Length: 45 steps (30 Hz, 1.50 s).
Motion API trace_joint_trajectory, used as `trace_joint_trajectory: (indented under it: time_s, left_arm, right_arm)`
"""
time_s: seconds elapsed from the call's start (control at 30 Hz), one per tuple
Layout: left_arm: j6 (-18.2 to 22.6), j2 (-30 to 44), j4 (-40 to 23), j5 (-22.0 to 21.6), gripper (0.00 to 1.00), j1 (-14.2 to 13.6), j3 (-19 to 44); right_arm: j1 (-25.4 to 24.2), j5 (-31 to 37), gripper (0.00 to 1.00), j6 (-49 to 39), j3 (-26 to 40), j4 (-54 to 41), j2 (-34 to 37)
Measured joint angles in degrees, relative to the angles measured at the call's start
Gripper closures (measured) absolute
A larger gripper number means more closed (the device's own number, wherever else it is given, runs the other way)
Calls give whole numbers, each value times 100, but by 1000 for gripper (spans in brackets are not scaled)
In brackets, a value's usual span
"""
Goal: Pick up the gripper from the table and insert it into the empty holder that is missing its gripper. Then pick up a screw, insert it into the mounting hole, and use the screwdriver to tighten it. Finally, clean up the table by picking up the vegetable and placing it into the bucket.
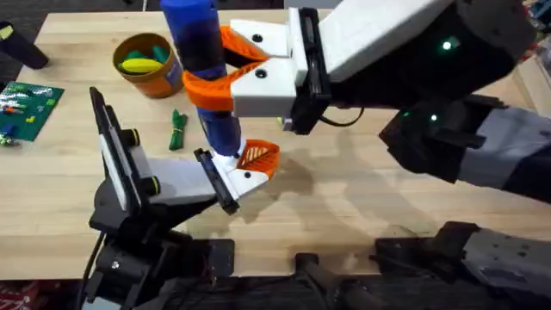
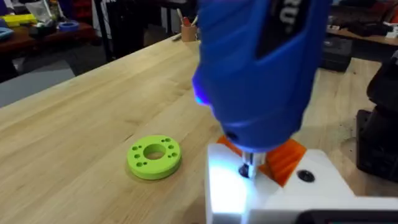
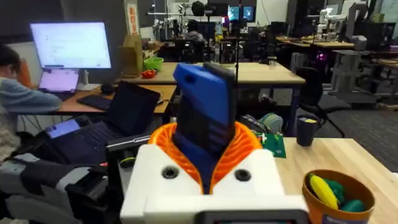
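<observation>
Looking down from overhead, we record the right gripper (image 1: 225, 73), white with orange ribbed pads, clamped around the thick bright-blue cylindrical screwdriver (image 1: 203, 65), which stands nearly upright. Its whitish tip meets the flat white plastic holder with the black end plate (image 1: 225, 179), where the small orange lattice-ribbed wedge gripper (image 1: 258, 158) sits at the holder's end. The holder joins a black stand with yellow-green knobs (image 1: 120, 168). A green vegetable (image 1: 177, 129) lies on the light wooden table (image 1: 362, 207), between the stand and the round orange-tan bucket with a yellowish rim (image 1: 148, 65); the bucket holds yellow and green items. A green printed board (image 1: 30, 108) lies near the table's left edge; its markings are too small to read.

In the left wrist view, we note the screwdriver (image 2: 261, 68) bearing pale lettering on a dark panel, cut off and unreadable. Its metal bit touches the white holder (image 2: 249, 186) beside the orange wedge (image 2: 283, 158). A lime-green plastic ring with small holes (image 2: 154, 155) lies on the table nearby. We cannot tell how the left gripper's fingers stand.

In the right wrist view, the orange pads (image 3: 249, 146) press the screwdriver (image 3: 205, 115) from both sides. The bucket (image 3: 339, 199) sits just beside.
</observation>
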Motion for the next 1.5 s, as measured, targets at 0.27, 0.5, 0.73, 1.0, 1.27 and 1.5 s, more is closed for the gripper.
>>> trace_joint_trajectory:
  time_s: [0.27, 0.5, 0.73, 1.0, 1.27, 1.5]
  left_arm:
    - [0, 0, 0, 0, 995, 0, 0]
    - [0, 2, 0, 0, 995, 0, 0]
    - [0, 2, 0, 0, 995, 0, 0]
    - [0, 2, 0, 0, 995, 0, 0]
    - [0, 2, 0, 0, 995, 0, 0]
    - [1, 2, 0, 0, 995, 0, 0]
  right_arm:
    - [-187, -23, 953, 205, 2, -4, 1]
    - [-289, -105, 953, 219, 2, -4, 0]
    - [-289, -151, 953, 221, 2, -4, 0]
    - [-288, -153, 953, 260, 2, -4, 0]
    - [-235, -153, 953, 306, 1, -4, 0]
    - [-206, -168, 953, 303, 1, -9, 0]
